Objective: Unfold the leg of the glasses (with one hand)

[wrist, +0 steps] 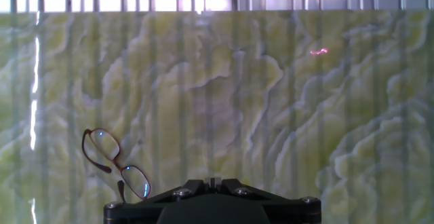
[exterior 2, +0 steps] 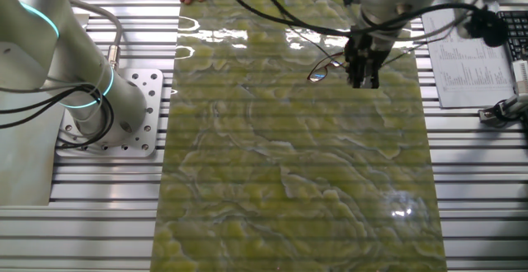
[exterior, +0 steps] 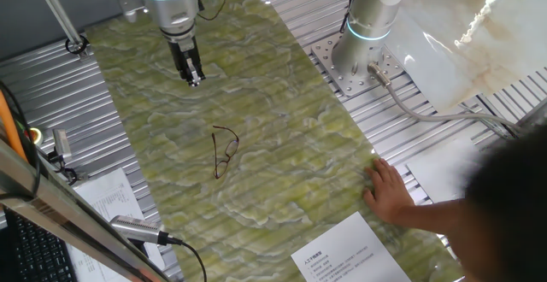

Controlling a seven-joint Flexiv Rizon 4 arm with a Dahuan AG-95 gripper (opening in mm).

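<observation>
Hovering pincer (exterior: 195, 79) | fingers together, clenched on nothing | glasses (exterior: 224, 151) apart on mat

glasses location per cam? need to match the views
One fixed view: the glasses lie mid-mat, below the gripper and apart from it.
The other fixed view: glasses at the top, just left of the gripper, partly hidden by cables.
Hand view: glasses at lower left, above the gripper housing.
Shared landmark: the green marbled mat.
</observation>
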